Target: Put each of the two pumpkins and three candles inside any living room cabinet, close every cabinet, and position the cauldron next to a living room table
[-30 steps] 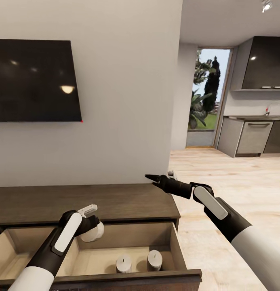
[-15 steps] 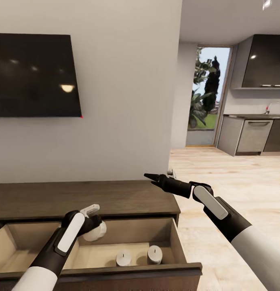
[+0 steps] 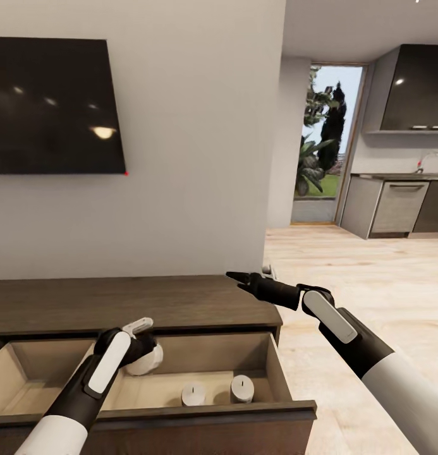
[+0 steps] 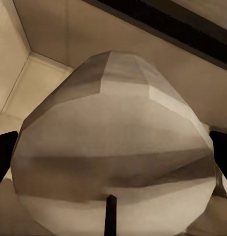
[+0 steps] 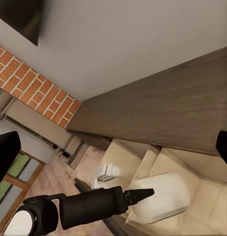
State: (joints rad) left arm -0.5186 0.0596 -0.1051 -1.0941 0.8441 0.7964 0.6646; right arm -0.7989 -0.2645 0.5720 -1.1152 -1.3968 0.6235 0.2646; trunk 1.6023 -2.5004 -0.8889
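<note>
Two candles (image 3: 193,393) already sit in the open cabinet (image 3: 181,414) drawer at lower center, my left fingers (image 3: 143,328) grasp the third above it, right fingers (image 3: 234,277) spread open and empty, pumpkins and cauldron still unaccounted for.

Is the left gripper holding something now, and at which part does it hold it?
The left gripper holds a candle over the open drawer, fingers on its two opposite sides. The right gripper holds nothing.

My head camera looks forward and down over the open cabinet (image 3: 181,303). My left wrist camera sits very close on a candle (image 4: 113,147). My right wrist camera looks down from above on the same cabinet (image 5: 162,113).
</note>
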